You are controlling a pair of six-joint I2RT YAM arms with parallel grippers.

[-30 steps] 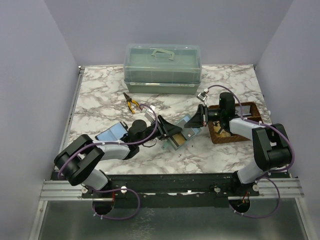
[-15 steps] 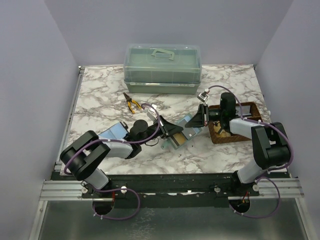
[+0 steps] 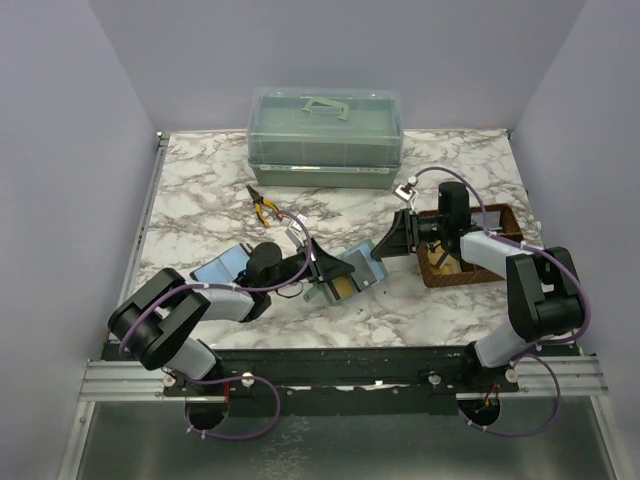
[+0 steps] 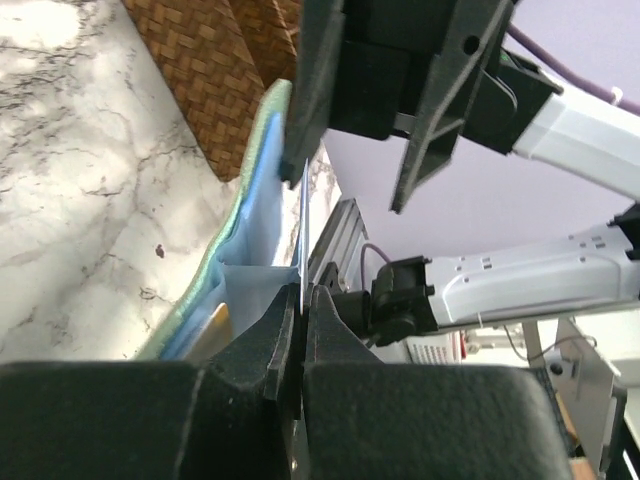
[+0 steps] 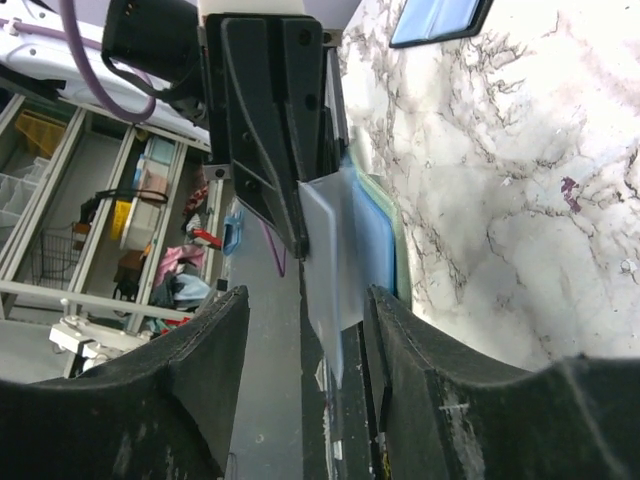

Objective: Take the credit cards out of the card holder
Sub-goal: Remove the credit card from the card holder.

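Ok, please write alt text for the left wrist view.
The left end effector is shut on a thin pale sheet standing in the open card holder. The right end effector hangs open above, with a woven basket behind.

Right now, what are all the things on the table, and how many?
box: one, see-through grey-green, back middle
pliers: one, yellow handles, in front of the box
panel: one, blue, black frame, near left
basket: one, brown woven, right
card holder: one, grey-green, blue inside, open, centre
credit card: one showing, tan, in the card holder
table: one, white-grey marble, under everything
left arm: one, black-white, left; left jaws shut on the card holder's pale flap
right arm: one, black-white, right; right jaws open around that flap
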